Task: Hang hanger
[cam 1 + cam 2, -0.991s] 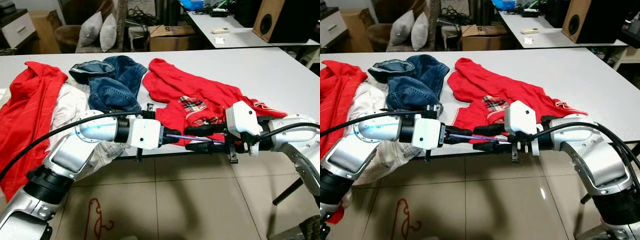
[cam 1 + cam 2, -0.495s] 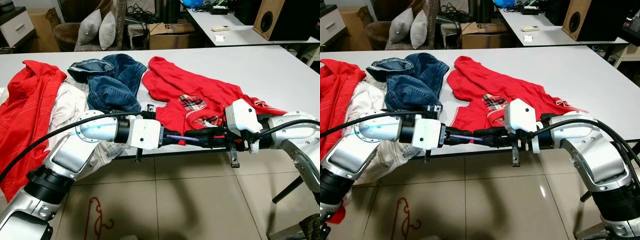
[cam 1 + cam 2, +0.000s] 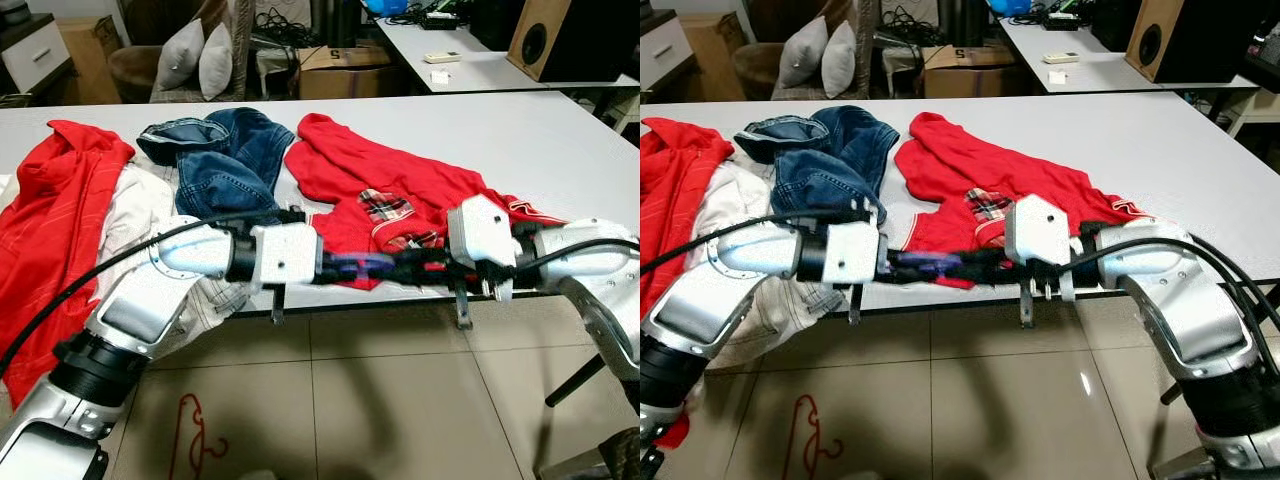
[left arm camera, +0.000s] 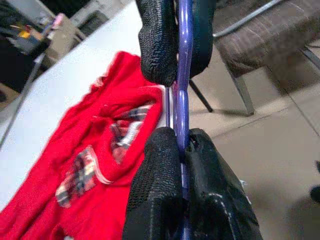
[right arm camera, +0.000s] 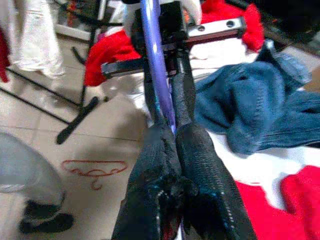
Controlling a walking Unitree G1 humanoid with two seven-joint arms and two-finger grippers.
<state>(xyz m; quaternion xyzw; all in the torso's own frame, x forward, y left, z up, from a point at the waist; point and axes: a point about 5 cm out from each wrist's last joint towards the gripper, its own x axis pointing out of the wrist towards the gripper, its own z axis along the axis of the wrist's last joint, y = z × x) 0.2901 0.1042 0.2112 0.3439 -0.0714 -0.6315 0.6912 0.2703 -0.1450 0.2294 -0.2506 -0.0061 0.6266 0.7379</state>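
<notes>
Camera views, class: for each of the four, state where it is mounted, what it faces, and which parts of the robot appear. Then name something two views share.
Left eye view: head camera, looking down at the white table; both silver arms meet at its front edge.
Right eye view: the stereo twin, same scene.
Left wrist view: looks along the left end effector, shut on the purple hanger, toward the red shirt.
Right wrist view: looks along the right end effector, gripping the hanger, toward the jeans.
Shared: both wrist views show the hanger.

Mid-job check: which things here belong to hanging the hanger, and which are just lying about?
In the job:
purple hanger, clamped by both hands
left hand
right hand
red shirt, table edge

Lying about:
jeans
red jacket
white garment
red hanger, on floor
</notes>
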